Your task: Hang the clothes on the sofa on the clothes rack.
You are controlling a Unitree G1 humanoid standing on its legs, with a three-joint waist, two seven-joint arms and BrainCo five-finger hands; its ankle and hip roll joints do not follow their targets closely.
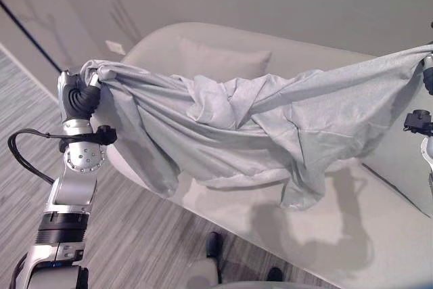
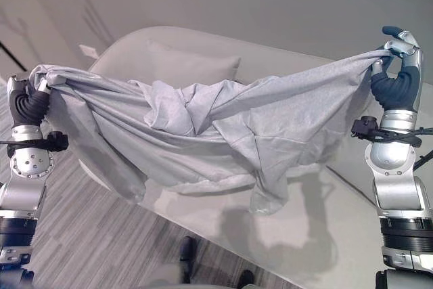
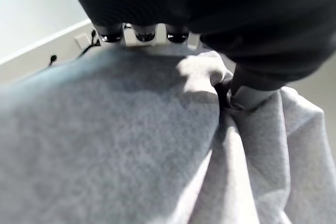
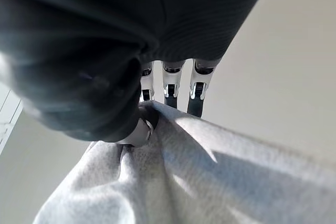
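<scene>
Above the sofa [image 2: 318,235], a soft, light grey garment [image 2: 223,133] sags between the left hand [image 1: 80,99] and right hand [image 2: 396,76], each pinching an end; bunched edges suit gripping.

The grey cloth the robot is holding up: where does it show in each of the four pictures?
Left eye view: the grey garment spans the middle, left hand gripping one end.
Right eye view: stretched to the right hand.
Left wrist view: its cloth lies past the fingers.
Right wrist view: a bunched end.
Shared landmark: the sofa cushion.
</scene>
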